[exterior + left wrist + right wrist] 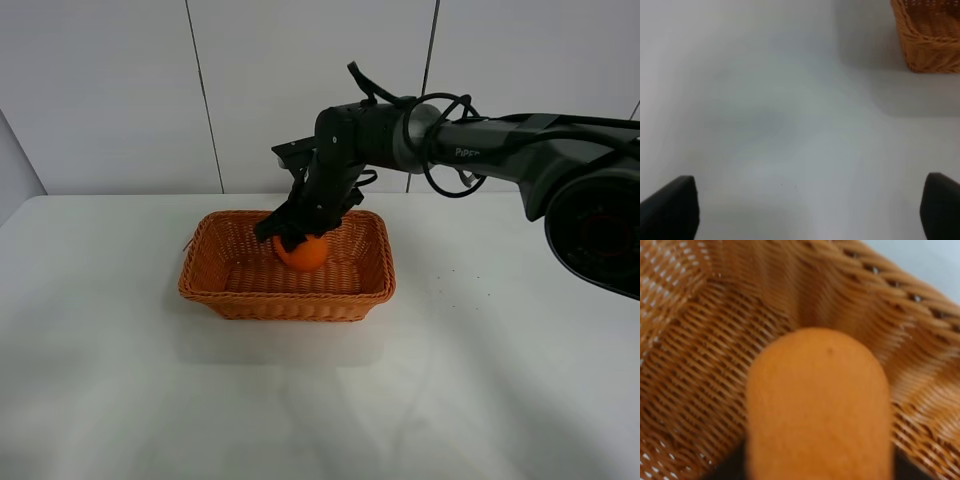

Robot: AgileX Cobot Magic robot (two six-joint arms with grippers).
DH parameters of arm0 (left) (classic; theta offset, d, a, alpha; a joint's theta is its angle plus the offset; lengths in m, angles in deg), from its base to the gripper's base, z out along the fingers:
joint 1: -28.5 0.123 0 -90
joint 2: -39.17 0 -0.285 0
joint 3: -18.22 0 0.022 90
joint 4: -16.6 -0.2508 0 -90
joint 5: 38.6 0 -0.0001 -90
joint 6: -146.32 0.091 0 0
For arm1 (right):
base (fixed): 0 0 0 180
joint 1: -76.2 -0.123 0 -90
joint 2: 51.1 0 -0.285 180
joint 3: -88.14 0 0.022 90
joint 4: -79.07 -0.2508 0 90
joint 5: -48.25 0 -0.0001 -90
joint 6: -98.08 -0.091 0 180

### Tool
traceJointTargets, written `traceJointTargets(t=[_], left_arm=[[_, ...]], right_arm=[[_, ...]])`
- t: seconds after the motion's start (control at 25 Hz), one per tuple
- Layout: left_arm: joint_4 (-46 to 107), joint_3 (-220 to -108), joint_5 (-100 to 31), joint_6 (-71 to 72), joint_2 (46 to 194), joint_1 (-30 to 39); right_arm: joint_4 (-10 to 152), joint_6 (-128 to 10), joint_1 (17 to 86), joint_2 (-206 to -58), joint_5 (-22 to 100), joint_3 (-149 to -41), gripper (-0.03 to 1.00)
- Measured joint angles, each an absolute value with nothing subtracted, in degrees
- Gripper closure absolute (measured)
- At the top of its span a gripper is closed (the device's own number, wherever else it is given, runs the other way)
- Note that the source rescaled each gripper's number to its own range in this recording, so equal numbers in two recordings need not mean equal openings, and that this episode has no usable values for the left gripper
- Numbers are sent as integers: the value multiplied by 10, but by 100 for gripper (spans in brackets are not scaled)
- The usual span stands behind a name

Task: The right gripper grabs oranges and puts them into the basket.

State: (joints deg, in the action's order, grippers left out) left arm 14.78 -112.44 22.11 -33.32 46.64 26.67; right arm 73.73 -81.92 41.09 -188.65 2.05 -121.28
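In the exterior high view my right gripper (pixel 296 238) reaches from the right and is shut on the orange (pixel 303 252). It holds the orange inside the wicker basket (pixel 210 285), low over the basket floor near the back wall. The right wrist view shows the orange (pixel 817 405) close up and blurred, filling the middle, with the basket's woven floor and walls (pixel 700 340) around it. My left gripper (pixel 810 210) shows only as two dark fingertips (pixel 675 207) spread wide over bare table, open and empty. A corner of the basket (pixel 930 35) shows in the left wrist view.
The basket stands on a white table (pixel 480 380) in front of a white panelled wall (pixel 120 90). The right arm (pixel 500 145) stretches across from the right edge above the table.
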Motion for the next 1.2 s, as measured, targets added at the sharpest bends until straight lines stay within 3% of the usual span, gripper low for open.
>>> traceJointTargets(t=[0.04, 0.08, 0.2, 0.48, 0.72, 1.0, 1.2], left_arm=[[148, -1124, 221, -333, 466, 267], [148, -1124, 221, -333, 466, 267], [148, -1124, 221, -333, 466, 267], [148, -1124, 221, -333, 466, 267], [148, -1124, 221, -333, 466, 267], [148, -1124, 221, -333, 466, 267], [148, -1124, 221, -333, 466, 267]], right_arm=[[738, -819, 411, -1886, 16, -1214, 26], [738, -819, 411, -1886, 12, -1218, 15], [738, -819, 411, -1886, -23, -1245, 0], [768, -819, 411, -1886, -185, -1397, -3], [782, -819, 424, -1884, -211, -1468, -3], [754, -815, 508, -1884, -217, -1468, -3], [754, -814, 610, -1884, -217, -1468, -3]])
